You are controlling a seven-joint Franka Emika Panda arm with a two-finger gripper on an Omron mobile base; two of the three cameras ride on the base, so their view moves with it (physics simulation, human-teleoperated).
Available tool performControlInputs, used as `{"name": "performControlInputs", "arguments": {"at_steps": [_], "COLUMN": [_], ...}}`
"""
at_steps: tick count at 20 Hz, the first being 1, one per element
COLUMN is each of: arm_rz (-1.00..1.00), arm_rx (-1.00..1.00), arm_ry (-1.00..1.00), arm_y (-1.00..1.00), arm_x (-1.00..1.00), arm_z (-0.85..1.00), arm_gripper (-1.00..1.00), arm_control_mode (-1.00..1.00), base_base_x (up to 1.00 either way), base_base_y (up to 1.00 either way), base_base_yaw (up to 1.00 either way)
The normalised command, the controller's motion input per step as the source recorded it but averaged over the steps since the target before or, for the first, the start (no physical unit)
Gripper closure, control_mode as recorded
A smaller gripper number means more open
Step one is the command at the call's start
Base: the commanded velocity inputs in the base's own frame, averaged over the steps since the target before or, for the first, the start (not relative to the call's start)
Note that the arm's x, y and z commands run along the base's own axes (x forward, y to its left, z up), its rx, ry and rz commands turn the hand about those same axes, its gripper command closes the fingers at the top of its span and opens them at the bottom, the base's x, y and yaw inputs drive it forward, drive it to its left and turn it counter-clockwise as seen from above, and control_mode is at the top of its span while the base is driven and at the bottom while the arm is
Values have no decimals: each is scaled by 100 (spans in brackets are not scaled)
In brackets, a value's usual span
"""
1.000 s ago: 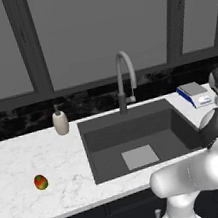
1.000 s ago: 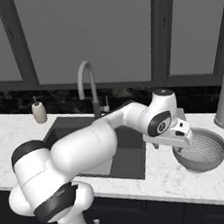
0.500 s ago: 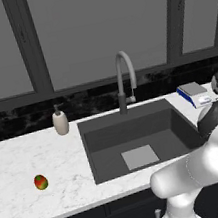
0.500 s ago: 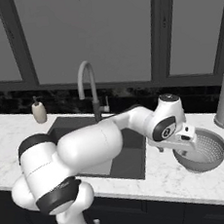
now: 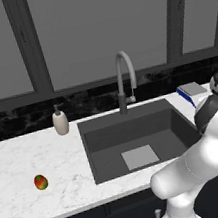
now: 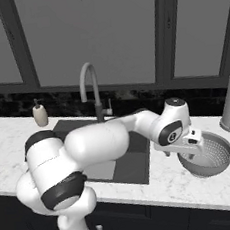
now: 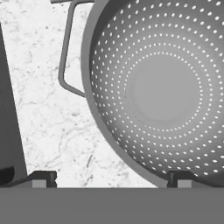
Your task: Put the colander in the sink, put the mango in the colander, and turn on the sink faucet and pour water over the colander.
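arm: swung further right, elbow stretched out over the worktop [image 6: 169, 181] | end effector [image 6: 198, 146]: came down from beside the colander [image 6: 207, 153] to its near rim, jaws spread astride the wall | wrist: dropped lower

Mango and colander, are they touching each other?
Apart. In the left base view the mango lies alone on the counter left of the sink; in the right base view the colander sits on the counter right of it.
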Motion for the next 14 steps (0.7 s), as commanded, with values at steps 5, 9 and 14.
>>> {"name": "performControlInputs", "arguments": {"at_steps": [5, 9, 14], "arm_rz": [6, 5, 0], "arm_rx": [0, 0, 0], "arm_ry": [0, 0, 0], "arm_y": [-19, -17, 0], "arm_x": [12, 13, 7], "arm_z": [0, -6, -20], "arm_gripper": [-100, -100, -100], "arm_control_mode": [-100, -100, -100], "base_base_x": [0, 0, 0], "base_base_y": [0, 0, 0], "base_base_yaw": [0, 0, 0]}}
